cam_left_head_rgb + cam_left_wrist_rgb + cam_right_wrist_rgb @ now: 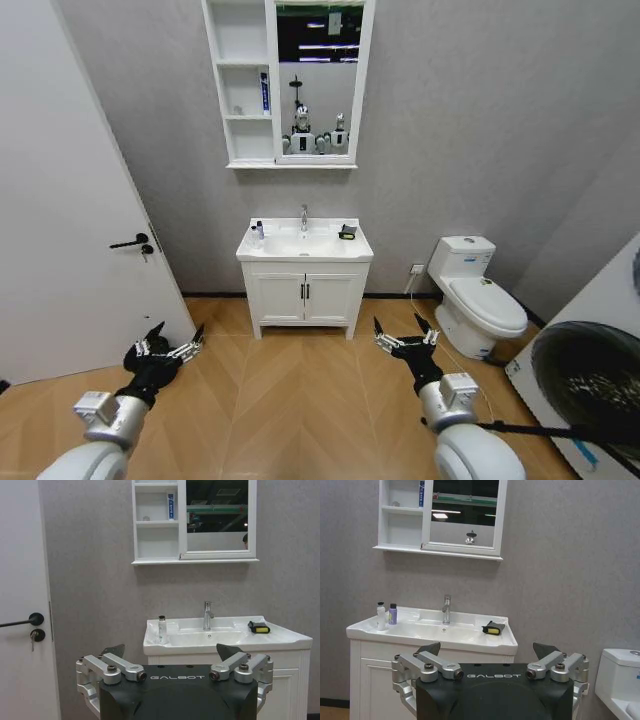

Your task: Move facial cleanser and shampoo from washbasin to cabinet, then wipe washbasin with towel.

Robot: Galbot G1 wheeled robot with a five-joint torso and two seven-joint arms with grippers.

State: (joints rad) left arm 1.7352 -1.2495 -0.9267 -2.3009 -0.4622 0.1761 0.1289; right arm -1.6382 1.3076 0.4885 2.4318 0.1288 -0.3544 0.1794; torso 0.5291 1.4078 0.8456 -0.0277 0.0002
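A white toilet (pixel 475 295) stood against the grey wall, right of a low two-door vanity (pixel 305 297) with black handles — a white door (pixel 70 230) with a black lever handle (pixel 131 241) closed off the left side.

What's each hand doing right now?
Left hand: open, empty, held above washbasin height.
Right hand: open, empty, held above washbasin height.

Two small bottles stand on the washbasin (pixel 432 635): one white bottle (pixel 381 616) and one purple bottle (pixel 393 614). One towel (pixel 493 628) lies there too. One tube (pixel 264 92) stands in the cabinet (pixel 240 85), which has three compartments.
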